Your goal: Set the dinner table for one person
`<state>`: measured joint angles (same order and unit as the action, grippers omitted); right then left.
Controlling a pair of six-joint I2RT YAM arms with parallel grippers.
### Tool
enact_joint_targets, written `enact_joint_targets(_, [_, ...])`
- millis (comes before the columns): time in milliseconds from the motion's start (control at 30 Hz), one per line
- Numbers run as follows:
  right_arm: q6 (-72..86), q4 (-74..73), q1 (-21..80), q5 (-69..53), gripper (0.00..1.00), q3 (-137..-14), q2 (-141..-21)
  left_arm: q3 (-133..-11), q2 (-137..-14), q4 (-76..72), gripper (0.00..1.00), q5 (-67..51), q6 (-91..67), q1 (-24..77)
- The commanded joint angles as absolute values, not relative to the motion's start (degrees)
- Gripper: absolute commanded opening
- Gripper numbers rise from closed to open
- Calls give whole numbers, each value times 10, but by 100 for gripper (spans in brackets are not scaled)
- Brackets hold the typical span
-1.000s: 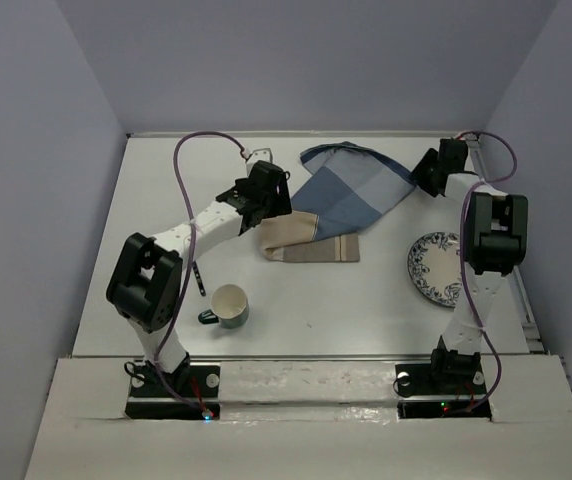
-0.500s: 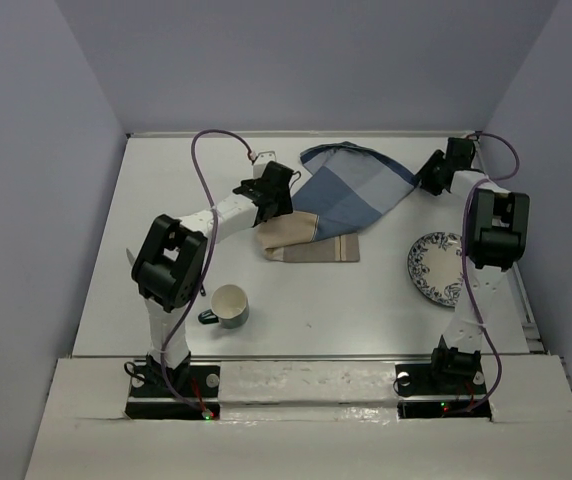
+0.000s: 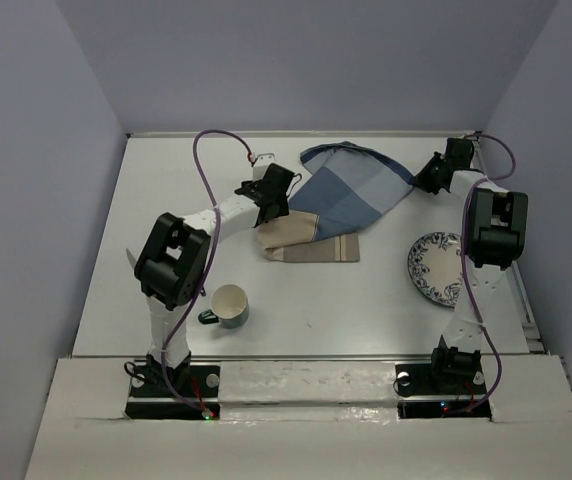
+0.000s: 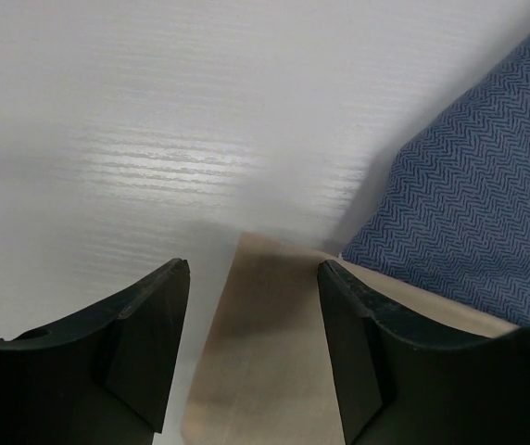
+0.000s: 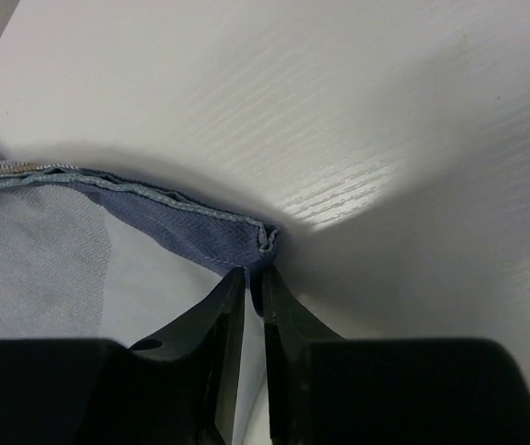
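Lilac walls box in a white desk (image 3: 366,300). That's the table to be set, and nothing on it is laid out yet, so I'd call the task barely started.

Placemat (image 3: 351,190) sits rumpled near the desk's far edge, about centre. The blue half is bunched and folded over; the tan striped end lies flat toward the middle. It needs spreading before anything goes on it.

Plate (image 3: 431,268) is by the right edge, mid-depth, well apart from the placemat. Mug (image 3: 230,305) is upright near the near edge, left of centre, also apart from the cloth. No cutlery I can identify for sure.

Left pincer (image 4: 253,264) is wide, jaws either side of the placemat's tan corner, not closed on it. Right pincer (image 5: 254,276) is down to a slit at the blue corner on the far right, which reads as a pinch on the hem.

My read is step one: both arms taking opposite corners to pull the cloth flat. To do:
- left closes on its corner
- flatten and position the placemat
- plate onto it
- mug beside it
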<state>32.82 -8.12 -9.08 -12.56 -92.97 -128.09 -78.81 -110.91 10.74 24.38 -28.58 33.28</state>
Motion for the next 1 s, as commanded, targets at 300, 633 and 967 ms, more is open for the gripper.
enact_joint_targets(300, [330,-43,-91,-185,43,-925,-1284,-809,-1136,60,62,253,-292,331])
enact_joint_targets(633, [340,-19,-91,-192,17,-905,-1279,-774,-1138,7,37,250,-285,331])
enact_joint_targets(967, [351,48,-91,-178,0,-846,-1226,-758,-1105,-16,0,247,-266,330])
